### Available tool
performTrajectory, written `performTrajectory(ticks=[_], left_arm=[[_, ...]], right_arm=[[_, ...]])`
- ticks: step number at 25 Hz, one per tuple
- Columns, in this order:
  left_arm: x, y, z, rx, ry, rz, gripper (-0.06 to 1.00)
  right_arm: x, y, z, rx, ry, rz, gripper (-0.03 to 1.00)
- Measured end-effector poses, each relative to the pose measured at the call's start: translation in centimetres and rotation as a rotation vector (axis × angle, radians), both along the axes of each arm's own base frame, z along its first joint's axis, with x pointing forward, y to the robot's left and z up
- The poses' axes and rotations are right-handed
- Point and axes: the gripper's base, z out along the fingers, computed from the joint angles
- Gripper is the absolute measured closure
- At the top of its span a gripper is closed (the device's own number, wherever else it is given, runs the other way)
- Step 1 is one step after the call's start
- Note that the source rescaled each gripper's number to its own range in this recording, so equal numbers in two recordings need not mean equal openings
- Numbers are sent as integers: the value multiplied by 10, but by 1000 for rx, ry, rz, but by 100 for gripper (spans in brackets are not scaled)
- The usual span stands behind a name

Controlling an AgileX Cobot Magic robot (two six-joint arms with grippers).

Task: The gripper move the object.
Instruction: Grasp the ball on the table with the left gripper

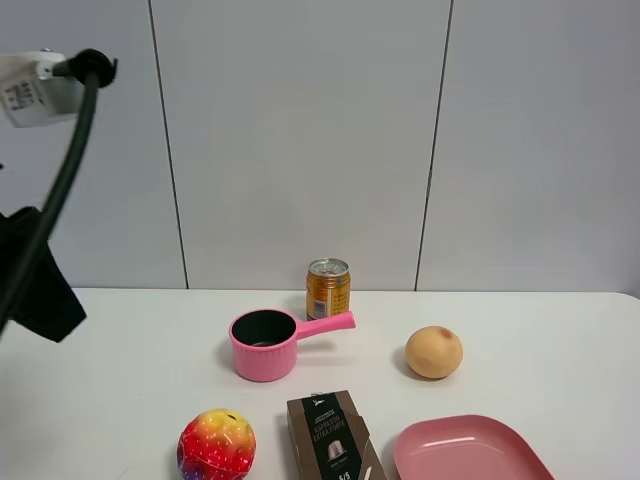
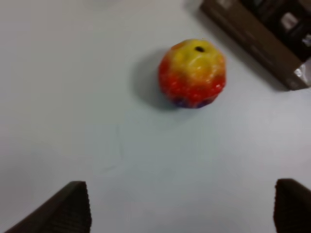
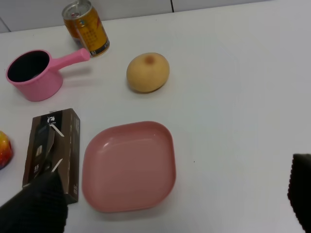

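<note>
The object is a glossy bumpy ball [image 1: 216,445], mottled red, yellow, orange and purple. It sits on the white table near the front left, just left of a brown box. In the left wrist view the ball [image 2: 193,73] lies ahead of my open, empty left gripper [image 2: 180,213], well apart from both fingertips [image 2: 68,211]. In the exterior view only the left arm [image 1: 40,295] shows, at the left edge, with its white bracket and black cable. My right gripper [image 3: 167,204] is open and empty, hovering over the table's right front above the plate. The ball's edge [image 3: 4,148] shows in the right wrist view.
A brown box [image 1: 330,437] lies right of the ball, with a pink plate [image 1: 468,450] beyond it. A pink saucepan [image 1: 265,345], a yellow can [image 1: 328,288] and a plain pale-orange fruit [image 1: 433,352] stand farther back. A grey wall is behind the table.
</note>
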Motion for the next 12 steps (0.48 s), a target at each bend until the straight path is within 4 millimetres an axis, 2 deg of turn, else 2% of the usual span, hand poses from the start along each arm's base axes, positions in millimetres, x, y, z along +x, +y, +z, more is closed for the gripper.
performTrajectory(ticks=[4, 12], left_arm=[[5, -22, -15, 23, 8, -73, 49], [21, -35, -41, 211, -89, -233, 49]], right_arm=[[0, 0, 0, 0, 0, 0, -3], [0, 0, 0, 0, 0, 0, -3]])
